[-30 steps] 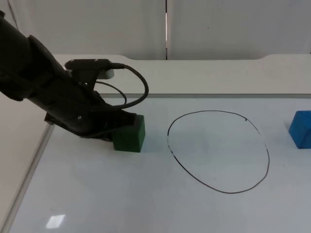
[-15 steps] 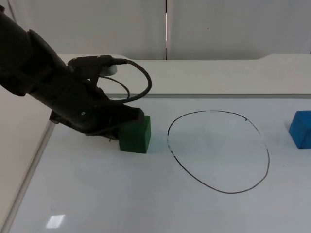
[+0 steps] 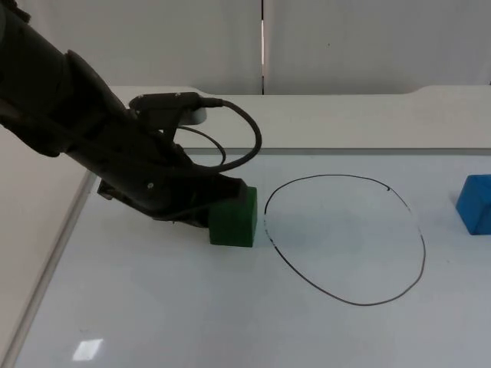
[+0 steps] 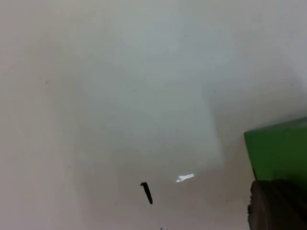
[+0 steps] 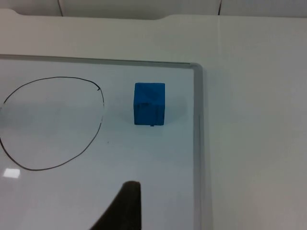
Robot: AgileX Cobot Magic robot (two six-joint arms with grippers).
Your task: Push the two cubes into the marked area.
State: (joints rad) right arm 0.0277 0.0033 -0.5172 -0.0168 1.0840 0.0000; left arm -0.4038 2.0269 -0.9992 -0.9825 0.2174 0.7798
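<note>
A green cube (image 3: 235, 217) sits on the white board just left of the black drawn oval (image 3: 423, 253), almost touching its line. My left gripper (image 3: 201, 211) presses low against the cube's left side, largely hidden under its own arm. The left wrist view has the green cube (image 4: 278, 148) directly against the gripper. A blue cube (image 3: 476, 203) stands at the far right, outside the oval. From the right wrist view, the blue cube (image 5: 149, 103) lies between the oval (image 5: 102, 115) and the board's frame, well ahead of my right gripper (image 5: 122, 207), which waits.
The board's raised frame runs along the left (image 3: 57, 253), the back (image 3: 345, 151) and beside the blue cube (image 5: 197, 143). A small black mark (image 4: 146, 192) is on the board near the left gripper.
My left arm has moved right, sliding the green cube along the board until it is close to the oval's left edge. The blue cube has not moved.
</note>
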